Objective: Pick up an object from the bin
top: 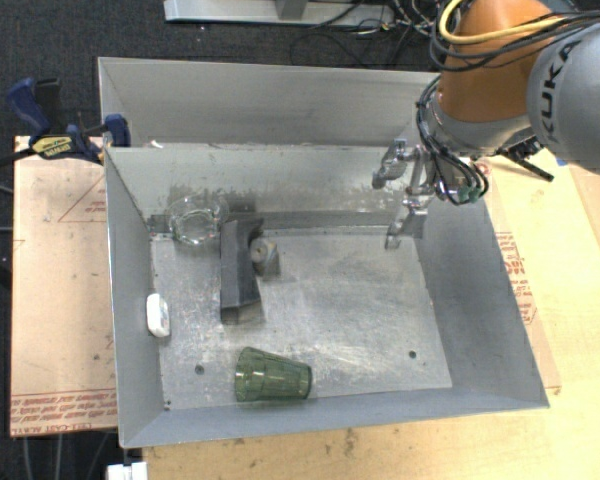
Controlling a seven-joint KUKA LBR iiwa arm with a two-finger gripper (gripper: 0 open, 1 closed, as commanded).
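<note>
Orange-capped arm (500, 48) enters over the rear right corner, gripper (395, 198) hanging inside the bin (480, 298). Fingers (400, 226) are spread with nothing between them, tips above bare scuffed floor. Bin is grey metal with sloped walls; dark carpet lies behind it. Nearest thing is a small grey stub (265, 256), well to the left, just beside a dark block (238, 273). Clear cup (193, 220) rear left. White lozenge (157, 315) by the left wall. Green cup (272, 376) lies on its side at front.

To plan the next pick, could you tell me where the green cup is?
In the camera view, the green cup lies tipped by the bin's lower wall, below the dark block and right of the white oval.
</note>
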